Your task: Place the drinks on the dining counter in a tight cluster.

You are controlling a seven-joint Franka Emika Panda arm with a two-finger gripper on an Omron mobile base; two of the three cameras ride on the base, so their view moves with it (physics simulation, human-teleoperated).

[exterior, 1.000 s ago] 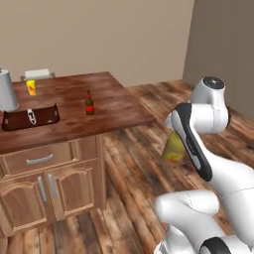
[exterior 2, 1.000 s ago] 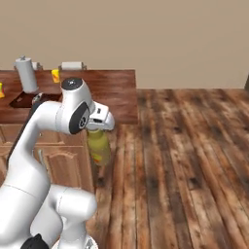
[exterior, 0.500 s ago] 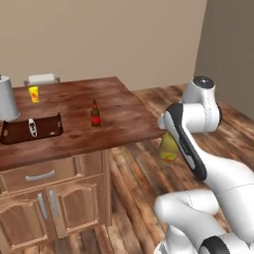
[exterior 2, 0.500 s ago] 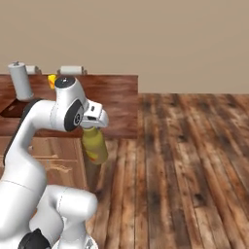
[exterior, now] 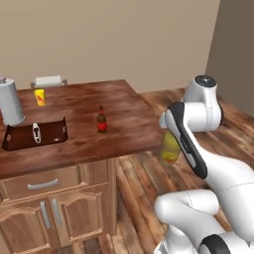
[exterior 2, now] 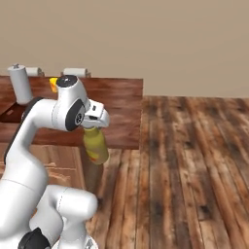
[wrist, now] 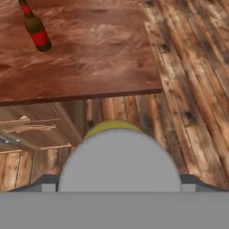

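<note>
End effector [exterior 2: 95, 127] gripping olive-yellow bottle [exterior 2: 96, 145] by its grey cap [wrist: 120, 163], held off the bench [exterior: 124, 106] corner, dark brown bottle [exterior: 101, 120] upright on bench

Whole scene shifts in both base views — the camera has moved w/ the base, closer to the dining counter [exterior: 124, 106], which now looms larger. Brown bottle [exterior: 101, 119] sits more central in the left base view than 1 s ago. Olive-yellow bottle [exterior 2: 95, 144], hanging from the gripper [exterior 2: 93, 127], is now near the counter's edge — earlier it was farther out over the floor.
</note>
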